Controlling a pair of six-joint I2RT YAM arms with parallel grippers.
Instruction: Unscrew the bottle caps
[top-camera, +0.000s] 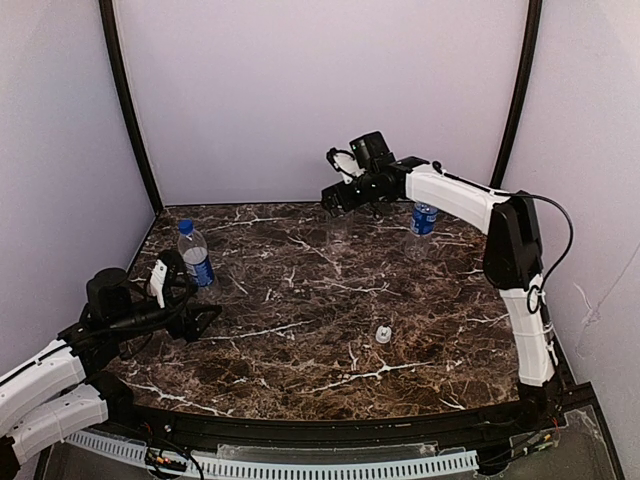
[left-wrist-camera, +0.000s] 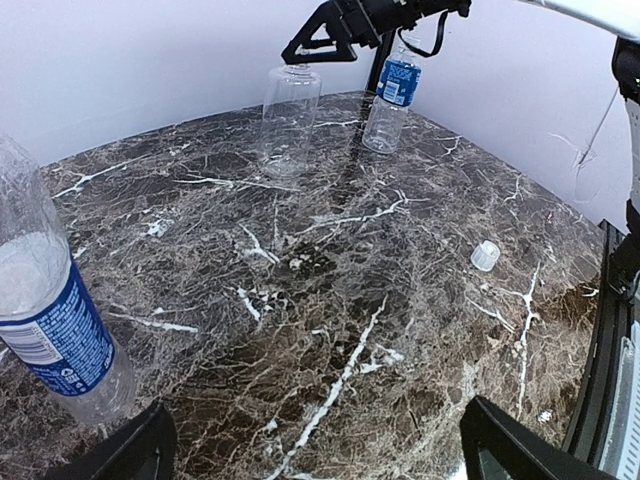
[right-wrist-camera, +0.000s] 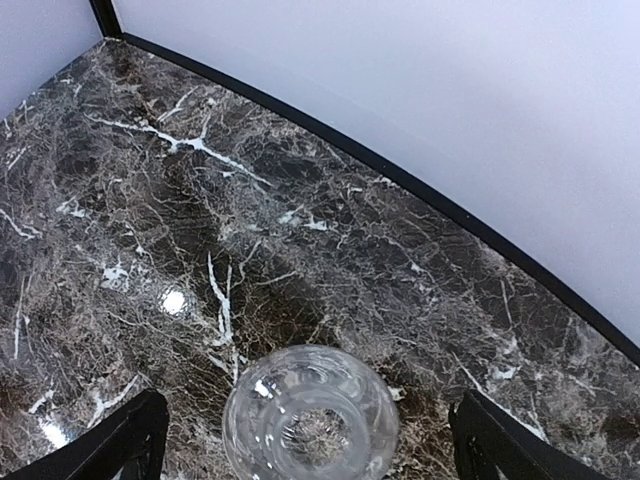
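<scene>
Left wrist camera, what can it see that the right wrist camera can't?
Only the left wrist view shows the near labelled bottle, the far labelled bottle, a loose pale cap lying on the table, and the right gripper open above the clear bottle. Only the right wrist view shows that bottle from straight above, looking down onto its round top. Both show the clear bottle and the dark marble table.
</scene>
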